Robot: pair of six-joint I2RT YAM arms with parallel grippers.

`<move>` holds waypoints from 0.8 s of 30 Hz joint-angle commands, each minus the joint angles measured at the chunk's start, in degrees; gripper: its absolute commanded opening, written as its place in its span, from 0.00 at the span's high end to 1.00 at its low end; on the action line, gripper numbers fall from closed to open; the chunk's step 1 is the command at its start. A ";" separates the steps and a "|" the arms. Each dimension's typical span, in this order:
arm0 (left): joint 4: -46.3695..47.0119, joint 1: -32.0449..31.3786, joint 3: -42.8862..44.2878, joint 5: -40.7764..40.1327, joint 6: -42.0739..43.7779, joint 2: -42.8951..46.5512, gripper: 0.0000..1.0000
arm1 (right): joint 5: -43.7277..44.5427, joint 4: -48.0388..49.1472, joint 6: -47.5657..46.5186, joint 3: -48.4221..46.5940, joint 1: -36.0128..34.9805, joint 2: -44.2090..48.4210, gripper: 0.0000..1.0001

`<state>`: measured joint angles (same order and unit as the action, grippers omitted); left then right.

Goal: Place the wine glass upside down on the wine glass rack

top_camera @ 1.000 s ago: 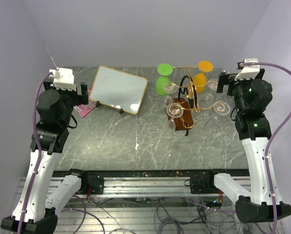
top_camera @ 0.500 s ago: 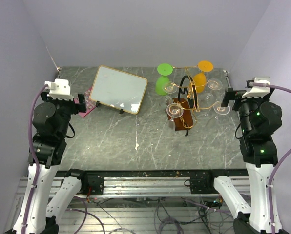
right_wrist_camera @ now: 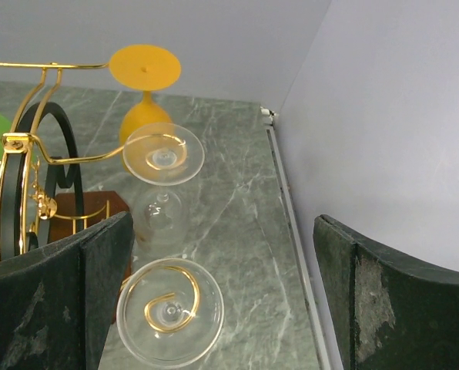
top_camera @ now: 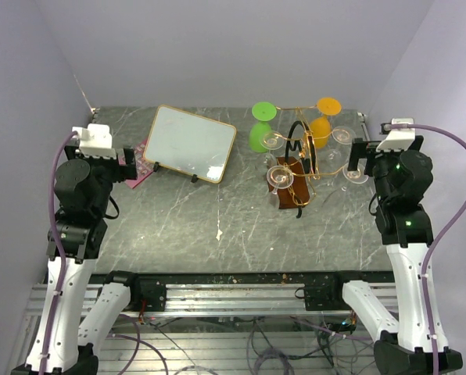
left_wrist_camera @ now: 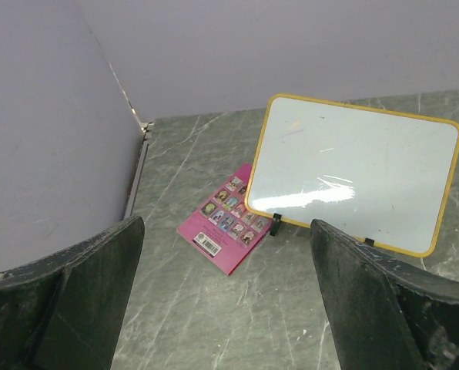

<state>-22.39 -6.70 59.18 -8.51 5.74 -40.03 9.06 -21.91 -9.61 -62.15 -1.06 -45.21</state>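
Standing back right on the table [top_camera: 217, 226]: wine glass rack [top_camera: 299, 160], wine glasses [top_camera: 280, 177] hanging upside down on it. Leaning back left: framed board [top_camera: 190, 143], booklet [top_camera: 137, 170] lying just left.

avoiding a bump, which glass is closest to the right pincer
The clear glass at the right end of the rack, beside the right pincer; others hang farther left.

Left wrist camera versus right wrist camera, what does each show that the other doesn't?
Only the left wrist: a white board and a pink booklet. Only the right wrist: the gold rack, an orange glass and two clear glasses hanging upside down. Both: the marble table, the lilac wall and wide-apart dark fingers at the lower corners.
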 commanded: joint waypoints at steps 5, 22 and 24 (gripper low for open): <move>-0.45 1.13 1.13 1.33 -1.25 -0.04 0.01 | -0.14 -1.03 0.64 -0.79 1.61 2.35 0.00; -1.56 1.16 2.78 1.31 -1.59 -1.89 0.01 | 0.96 -0.81 1.21 0.06 2.73 2.74 0.00; -1.60 1.25 2.82 1.38 -1.52 -1.79 0.01 | 1.17 -0.76 1.17 0.15 2.73 2.83 0.00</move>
<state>-23.90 -6.13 59.64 -8.29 4.84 -42.28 9.08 -22.70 -8.97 -62.15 1.34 -42.87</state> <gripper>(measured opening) 0.990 0.996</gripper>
